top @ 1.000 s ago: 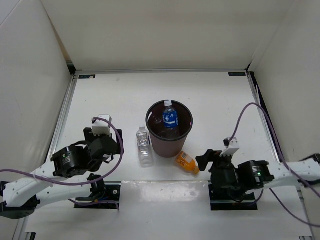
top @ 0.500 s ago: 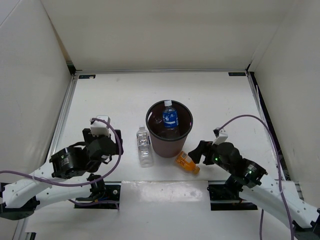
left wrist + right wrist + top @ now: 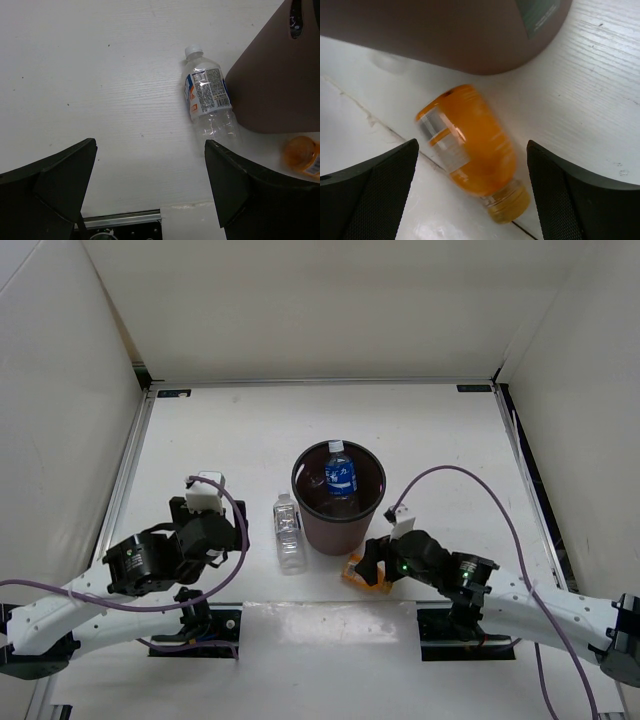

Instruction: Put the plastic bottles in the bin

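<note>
The right tool (image 3: 472, 197) stands spread around the orange bottle (image 3: 467, 152), label blurred; left tool (image 3: 150, 192) spread too.

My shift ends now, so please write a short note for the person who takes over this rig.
Left gripper: open, empty, over the table near the clear bottle lying left of the bin.
Right gripper: open, straddling the orange bottle lying by the bin's base.
Done: blue-label bottle in the bin. Other bin contents unclear.
Left: grip and bin the orange bottle, then the clear bottle.
</note>
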